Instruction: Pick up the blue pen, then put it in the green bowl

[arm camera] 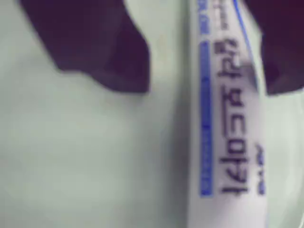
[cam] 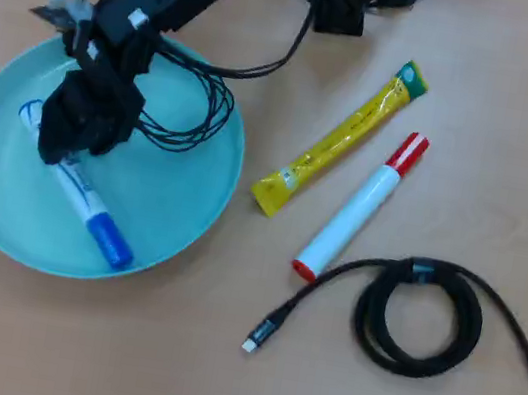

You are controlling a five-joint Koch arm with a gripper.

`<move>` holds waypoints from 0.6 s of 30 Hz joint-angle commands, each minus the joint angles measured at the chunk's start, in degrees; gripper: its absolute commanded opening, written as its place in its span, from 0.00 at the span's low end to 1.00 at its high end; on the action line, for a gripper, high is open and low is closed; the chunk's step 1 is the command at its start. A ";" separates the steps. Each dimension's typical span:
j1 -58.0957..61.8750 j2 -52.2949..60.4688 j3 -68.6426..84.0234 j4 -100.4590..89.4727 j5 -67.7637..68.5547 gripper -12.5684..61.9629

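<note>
The green bowl (cam: 173, 193) sits at the left of the overhead view. The blue pen (cam: 90, 204) lies inside it on a slant, blue cap toward the bowl's near rim. My gripper (cam: 71, 140) hangs over the pen's upper half and hides that part from above. In the wrist view the gripper (arm camera: 204, 88) is open. The pen barrel (arm camera: 228, 142) with blue print rests on the bowl floor (arm camera: 85, 156) between the two dark fingers. It lies close to the right finger, with a wide gap to the left finger (arm camera: 109, 52).
To the right of the bowl lie a yellow sachet (cam: 340, 139) and a white marker with a red cap (cam: 358, 208). A coiled black cable (cam: 417, 314) with its plug (cam: 256, 338) lies at the lower right. The arm's black wires (cam: 198, 105) droop over the bowl.
</note>
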 commanded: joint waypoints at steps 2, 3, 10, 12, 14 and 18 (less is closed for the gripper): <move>0.09 1.14 -0.62 -0.53 0.62 0.57; 0.09 1.23 -0.44 -0.53 0.70 0.59; -0.44 2.11 1.67 2.20 0.62 0.62; -1.58 6.59 2.64 3.43 0.70 0.62; -3.34 13.10 4.48 5.27 0.70 0.62; -8.00 24.08 6.86 6.86 0.79 0.62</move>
